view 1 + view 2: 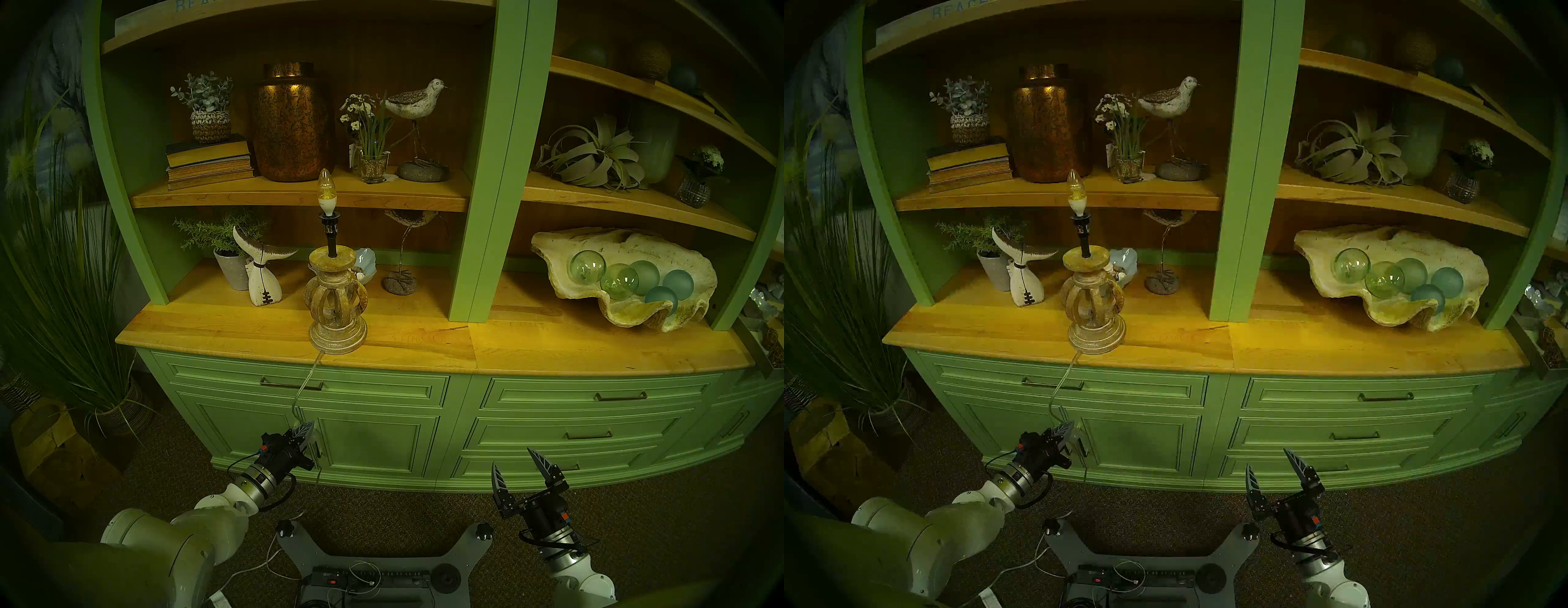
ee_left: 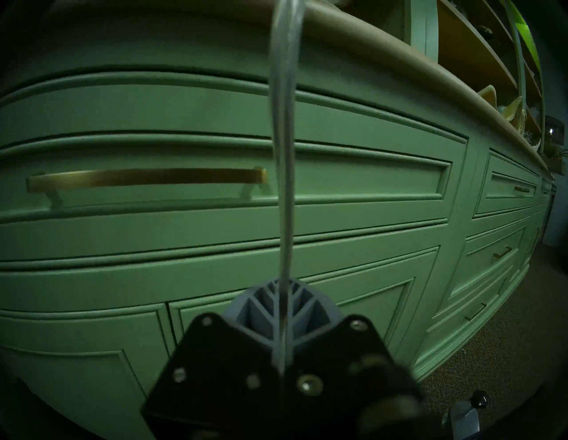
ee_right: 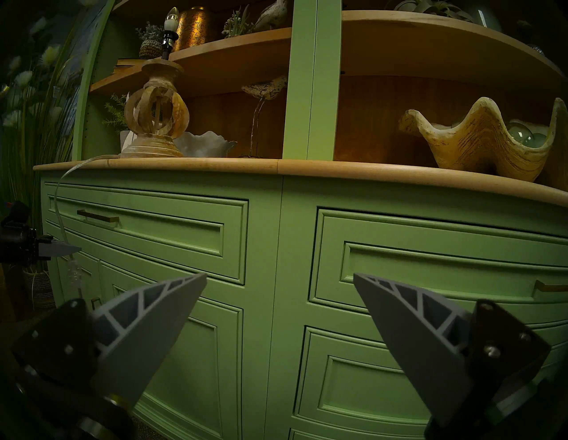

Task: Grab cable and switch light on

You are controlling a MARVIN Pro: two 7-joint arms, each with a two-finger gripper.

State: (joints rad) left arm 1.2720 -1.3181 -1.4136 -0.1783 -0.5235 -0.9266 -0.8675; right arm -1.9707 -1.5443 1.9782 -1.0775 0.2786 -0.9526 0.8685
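- A wooden countertop [image 1: 424,339] runs across the frame's middle, atop green cabinets.
- Left of centre, near its front edge, stands a lamp [image 1: 338,297] with a carved beige base.
- Behind the lamp, further left: a white whale-tail figure [image 1: 261,271] and a potted plant [image 1: 227,254].
- At right rests a giant clam shell [image 1: 611,314] holding glass balls.

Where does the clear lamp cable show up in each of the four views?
Head stereo left: cable hangs from the lamp down to the shut left gripper.
Head stereo right: same run, left of centre.
Left wrist: vertical, centre, rising from the gripper.
Right wrist: far left, arcing off the countertop.
Shared landmark: the brass drawer handle that the cable hangs by.
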